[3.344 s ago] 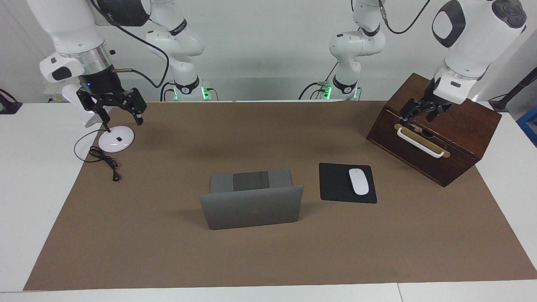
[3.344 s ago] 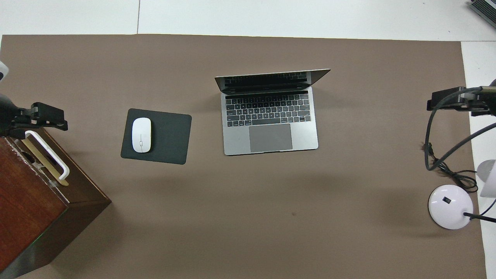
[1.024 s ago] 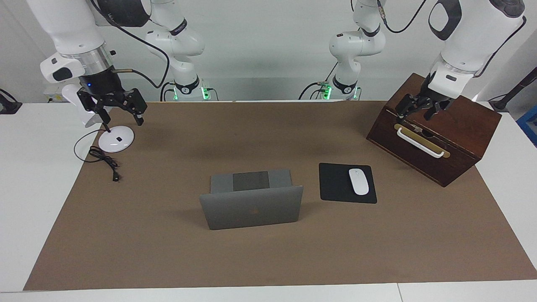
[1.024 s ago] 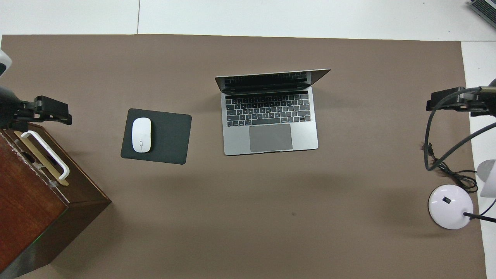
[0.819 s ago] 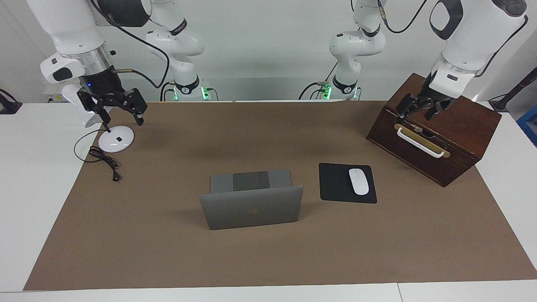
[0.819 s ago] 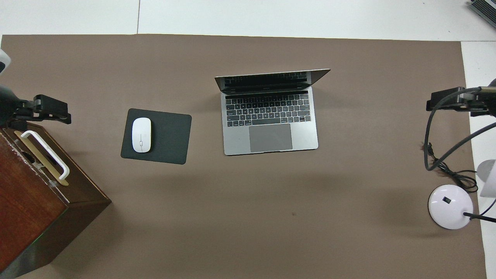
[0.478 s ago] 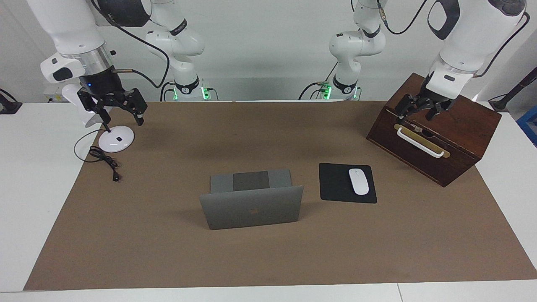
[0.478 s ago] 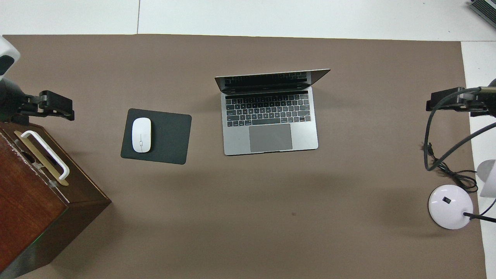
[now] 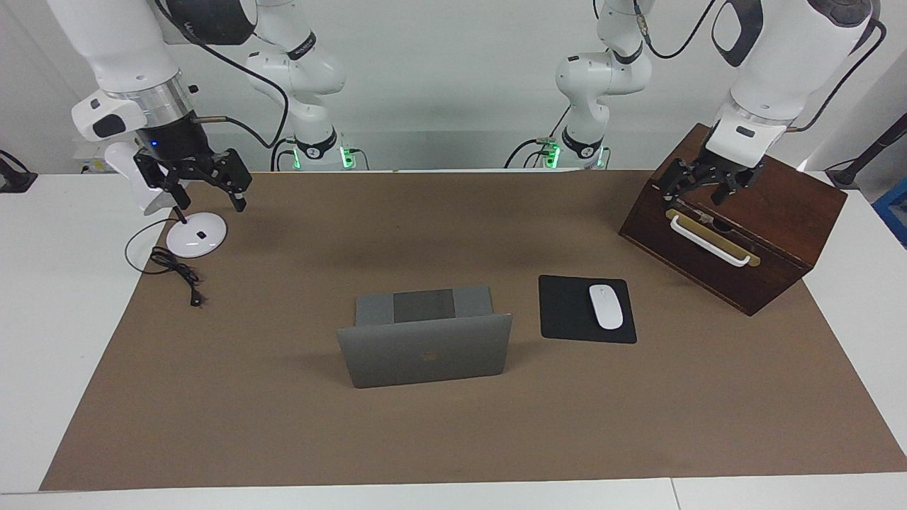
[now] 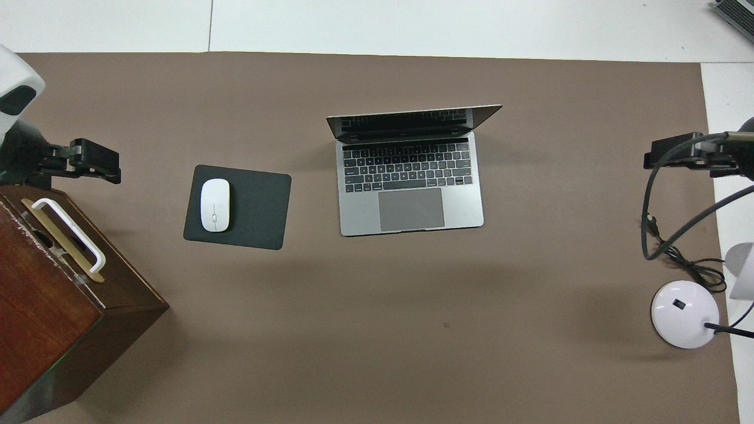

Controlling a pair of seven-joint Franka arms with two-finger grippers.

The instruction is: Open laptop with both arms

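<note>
Left gripper [image 9: 698, 190] open, empty, over wooden box [image 9: 772, 212] w/ white handle, lid shut; right gripper [image 9: 205, 188] open over lamp base [image 9: 196, 234]; laptop [image 9: 425, 347] mid-mat, lid part-raised, beside mouse pad [image 9: 567, 312] w/ mouse [image 9: 606, 306].

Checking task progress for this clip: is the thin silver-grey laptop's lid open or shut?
Partly open. The thin silver-grey laptop shows its dark keyboard and trackpad, with the lid raised about upright behind the keys. No gripper touches it.

A white table [image 9: 49, 297] carries a brown mat [image 9: 283, 425] across its middle.
</note>
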